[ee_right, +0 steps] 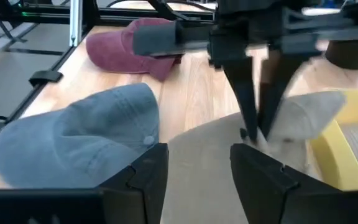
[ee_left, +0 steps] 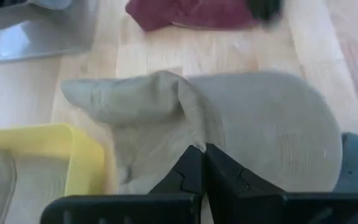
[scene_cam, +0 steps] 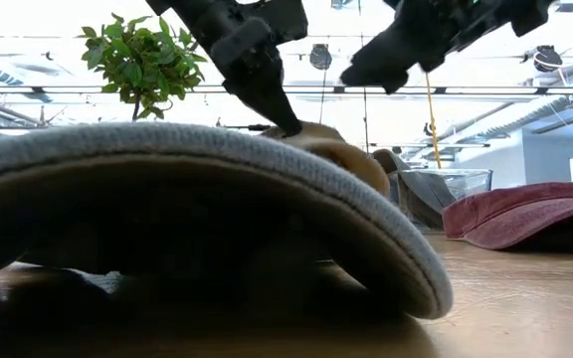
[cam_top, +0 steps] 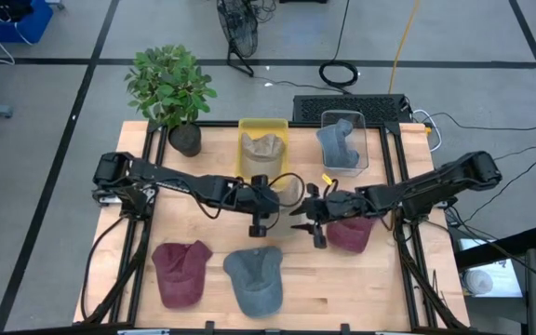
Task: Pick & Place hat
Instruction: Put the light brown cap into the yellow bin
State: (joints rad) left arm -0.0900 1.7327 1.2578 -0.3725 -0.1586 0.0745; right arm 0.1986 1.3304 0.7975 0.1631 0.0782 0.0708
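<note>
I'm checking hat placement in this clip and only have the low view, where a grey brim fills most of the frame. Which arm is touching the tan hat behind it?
Observer: The left gripper. Its fingers are shut and the tips are down on the tan hat.
Operator: Where is the other gripper?
Observer: The right gripper is open beside the left one, with the same hat showing between its fingers.
Operator: Are any hats in a bin?
Observer: Yes. A second tan hat lies in the yellow bin.
Operator: Any others?
Observer: A grey-blue hat sits in the clear bin.
</note>
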